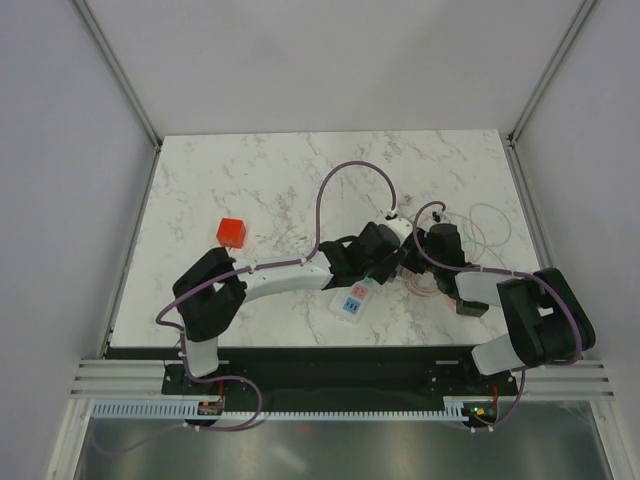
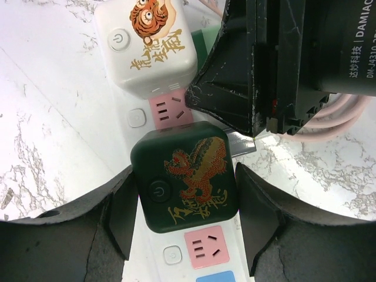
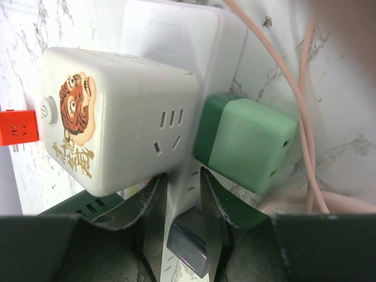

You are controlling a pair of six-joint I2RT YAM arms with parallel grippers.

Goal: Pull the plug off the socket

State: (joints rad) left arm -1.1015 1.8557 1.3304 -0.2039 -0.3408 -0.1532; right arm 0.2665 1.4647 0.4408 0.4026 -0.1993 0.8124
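White marbled bench (image 1: pixel 250 170) fills the booth, with pale walls on three sides. Well to the left of the socket (image 1: pixel 354 298), a red cube (image 1: pixel 232 232) sits alone. The socket lies near the bench's front edge, between the two arms, and things are plugged into it.

Towards the socket's near end, past a free blue outlet and a free pink one, is the plug (image 2: pixel 185 176). It is a dark green cube with a gold and red beast and a round button, pulled out and held just above the socket. The left gripper (image 2: pixel 187 202) has its jaws clenched on this plug, one pad against each side. Beyond the plug one pink outlet lies bare. Beyond that, a white cube adaptor (image 2: pixel 147 44) with a tiger print is plugged in. A mint green adaptor (image 3: pixel 247 141) stands at the socket's right edge, right against the white cube's right side.

The right gripper (image 3: pixel 183 200) reaches over the socket from its right side. Its tips rest on the socket's face between the plug and the white cube, partly covering the bare pink outlet. Its jaws stand a narrow gap apart. A small grey piece shows between them further back, and I cannot tell whether they grip anything.

Just right of the socket, a pink cable (image 3: pixel 305 117) loops on the bench, and a thin teal cable (image 1: pixel 497 210) curls further right.
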